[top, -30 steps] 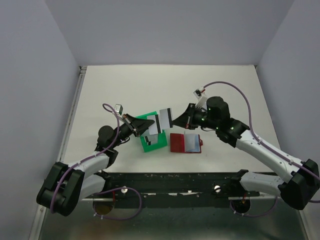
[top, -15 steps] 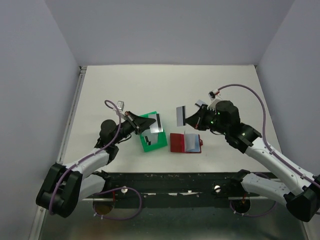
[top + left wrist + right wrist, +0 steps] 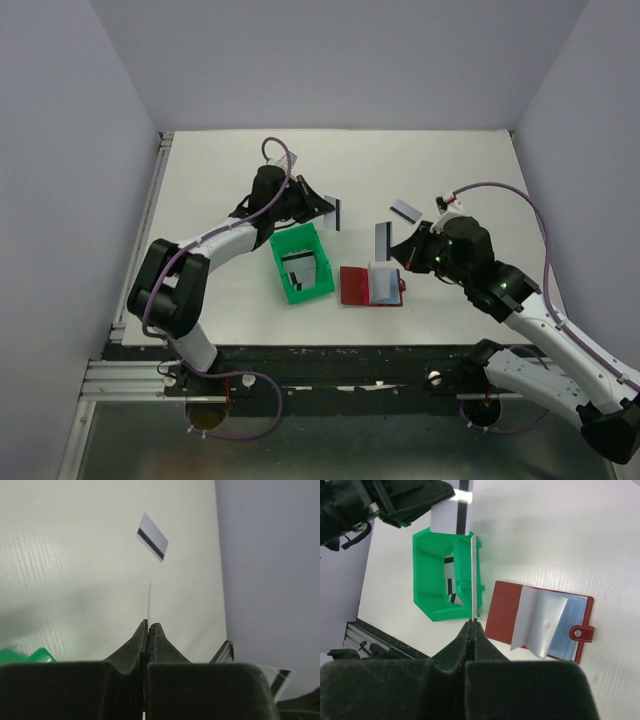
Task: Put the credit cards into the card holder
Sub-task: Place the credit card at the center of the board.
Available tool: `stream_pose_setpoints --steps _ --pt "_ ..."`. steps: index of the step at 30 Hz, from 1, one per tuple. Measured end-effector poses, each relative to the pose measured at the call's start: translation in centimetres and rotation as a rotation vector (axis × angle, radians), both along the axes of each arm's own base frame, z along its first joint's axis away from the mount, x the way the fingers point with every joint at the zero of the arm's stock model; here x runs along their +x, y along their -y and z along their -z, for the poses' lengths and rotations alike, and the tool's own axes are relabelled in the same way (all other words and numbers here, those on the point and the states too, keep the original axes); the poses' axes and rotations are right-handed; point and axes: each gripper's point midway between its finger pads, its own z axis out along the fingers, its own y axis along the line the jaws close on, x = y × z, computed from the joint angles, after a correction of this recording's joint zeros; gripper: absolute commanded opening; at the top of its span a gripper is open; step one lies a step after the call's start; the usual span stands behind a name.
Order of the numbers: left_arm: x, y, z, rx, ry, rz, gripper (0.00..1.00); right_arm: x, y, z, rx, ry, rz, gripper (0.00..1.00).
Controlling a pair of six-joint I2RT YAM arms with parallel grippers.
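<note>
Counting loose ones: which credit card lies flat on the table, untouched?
The card beyond the right gripper; others are pinched by it or the left gripper, or stand in the green tray.

The right claw (image 3: 471, 624) pinches a card (image 3: 473, 575) edge-on over the green tray (image 3: 426, 547), beside the open card holder (image 3: 499, 615).

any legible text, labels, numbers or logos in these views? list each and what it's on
No readable text in any view.
On the thin grey credit cards: only a dark stripe, no print visible.
On the dark red folding card holder: no lettering visible.
On the green plastic tray: no marking visible; the cards inside it are too small to tell.
</note>
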Motion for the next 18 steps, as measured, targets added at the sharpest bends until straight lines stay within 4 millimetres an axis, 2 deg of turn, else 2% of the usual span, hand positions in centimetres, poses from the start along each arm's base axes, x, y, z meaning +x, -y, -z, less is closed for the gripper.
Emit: stream_pose_setpoints --steps 3,5,9,12,18 --pt "0.8 1.5 3.4 0.098 -0.062 0.03 0.11 -0.3 0.7 0.4 -0.016 0.001 0.016 0.0" --pt "0.6 2.3 4.6 0.152 -0.076 0.051 0.17 -0.5 1.1 0.3 -0.023 0.008 0.024 0.0" --pt "0.1 4.2 4.9 0.243 -0.063 0.086 0.28 -0.8 1.8 0.3 -0.036 0.015 0.036 0.0" --pt "-0.4 5.1 4.6 0.282 -0.036 0.103 0.29 -0.8 2.0 0.4 -0.042 0.019 0.041 0.0" --pt "-0.5 4.1 6.0 0.353 -0.054 0.08 0.3 -1.0 2.1 0.9 -0.049 0.012 0.043 0.0"
